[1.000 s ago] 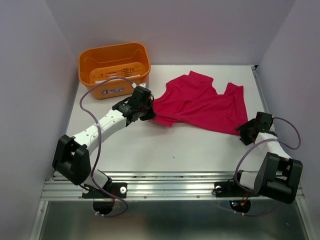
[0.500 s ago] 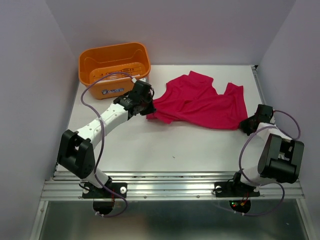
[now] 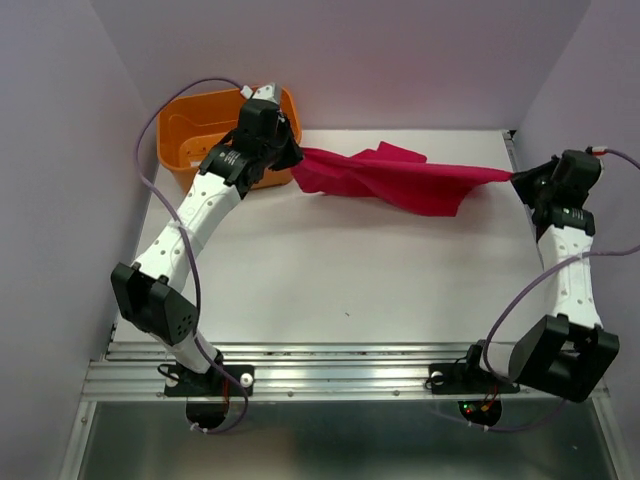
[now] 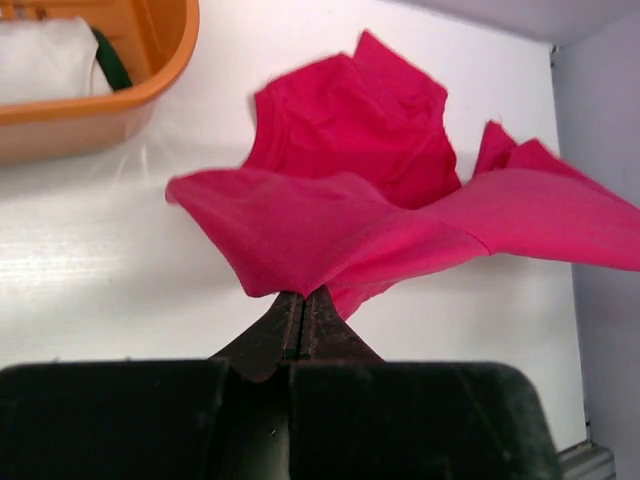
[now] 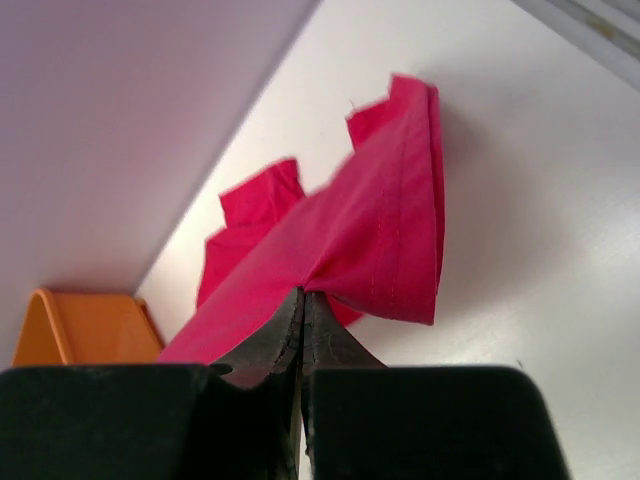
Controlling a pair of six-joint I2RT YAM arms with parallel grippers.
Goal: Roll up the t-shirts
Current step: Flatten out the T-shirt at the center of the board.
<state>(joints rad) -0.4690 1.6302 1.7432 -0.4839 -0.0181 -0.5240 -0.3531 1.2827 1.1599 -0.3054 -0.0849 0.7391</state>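
An orange basket (image 3: pixel 185 135) sits at the far left corner of the white tabletop (image 3: pixel 350 265), holding a white bundle (image 4: pixel 40 58) with a dark green strip (image 4: pixel 112 62) beside it, while pale lilac walls enclose the tabletop and a metal rail (image 3: pixel 340 368) edges its near side.

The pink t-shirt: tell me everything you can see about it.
The t-shirt is plain crimson-pink soft fabric, no print. It hangs stretched and creased between the left claw and the right claw, each shut on an edge, over the far part of the white table. A stitched hem shows near the right claw.
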